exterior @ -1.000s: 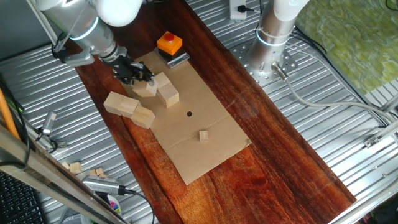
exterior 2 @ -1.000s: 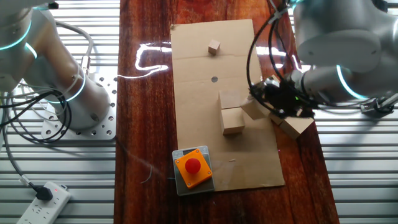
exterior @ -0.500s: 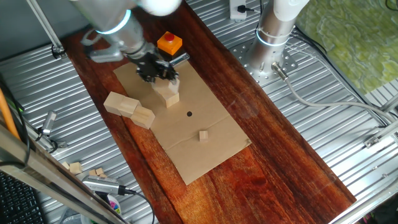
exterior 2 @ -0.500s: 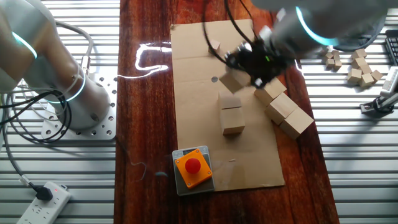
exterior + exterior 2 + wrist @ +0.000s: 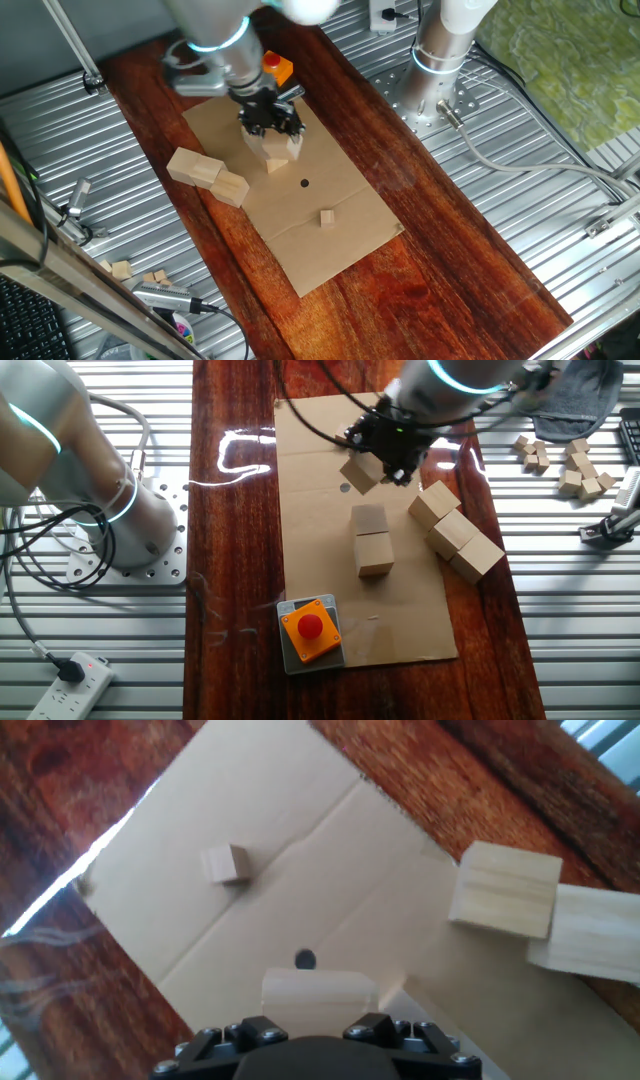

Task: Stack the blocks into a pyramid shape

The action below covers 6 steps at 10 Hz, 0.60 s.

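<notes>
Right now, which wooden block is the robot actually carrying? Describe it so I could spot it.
Find the sheet of cardboard on the dark table. The black claw hangs above it, shut on one pale block. That block is tilted and lifted; the others lie flat.

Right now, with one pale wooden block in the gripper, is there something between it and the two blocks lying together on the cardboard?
Nothing visible. The gripper holds the pale wooden block over bare cardboard sheet, short of the two placed blocks. The black dot is only a mark.

arm (image 5: 215, 40): silver-grey, teal light ring | claw (image 5: 385, 445): black, screw heads, dark cables
</notes>
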Each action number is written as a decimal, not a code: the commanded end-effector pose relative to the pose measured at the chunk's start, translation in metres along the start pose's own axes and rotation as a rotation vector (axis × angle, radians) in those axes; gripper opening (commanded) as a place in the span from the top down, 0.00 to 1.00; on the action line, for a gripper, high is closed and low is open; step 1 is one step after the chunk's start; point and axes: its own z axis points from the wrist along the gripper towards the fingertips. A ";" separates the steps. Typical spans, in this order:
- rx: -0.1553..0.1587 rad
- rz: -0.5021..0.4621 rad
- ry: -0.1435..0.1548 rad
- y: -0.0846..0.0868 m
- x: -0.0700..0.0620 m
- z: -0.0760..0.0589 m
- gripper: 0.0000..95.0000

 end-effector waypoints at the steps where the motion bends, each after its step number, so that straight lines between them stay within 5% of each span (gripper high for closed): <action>1: 0.023 -0.001 -0.018 0.004 -0.007 0.007 1.00; 6: 0.034 0.023 -0.011 0.005 -0.006 0.015 1.00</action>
